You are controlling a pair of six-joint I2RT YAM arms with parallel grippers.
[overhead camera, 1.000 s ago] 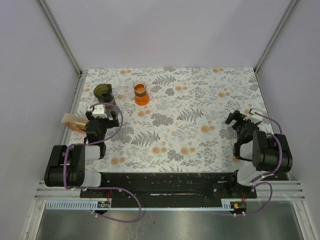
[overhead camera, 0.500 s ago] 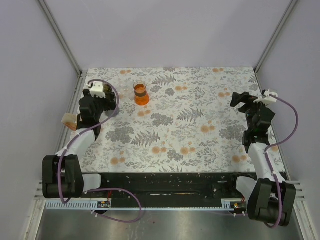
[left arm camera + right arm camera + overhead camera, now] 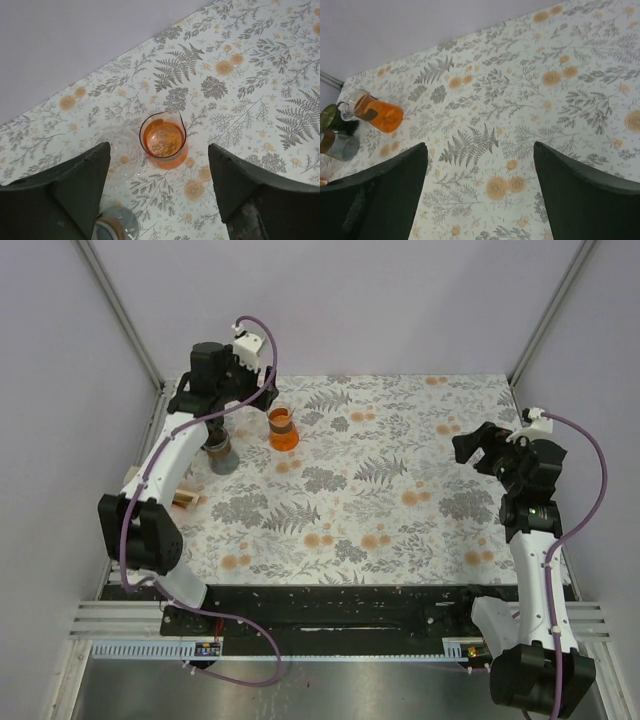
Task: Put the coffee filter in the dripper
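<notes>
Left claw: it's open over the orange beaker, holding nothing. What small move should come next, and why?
Probably draw the left claw back toward the tan filter, which seems to lie nearer the arm's base on the left. The claw is open and empty above the orange beaker, so the filter has not been picked up yet.

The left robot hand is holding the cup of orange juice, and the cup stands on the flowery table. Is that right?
Not quite. The left gripper is not holding the orange cup. Its fingers are spread wide apart above the cup and touch nothing, as the left wrist view shows. The cup does stand on the flowery table.
</notes>
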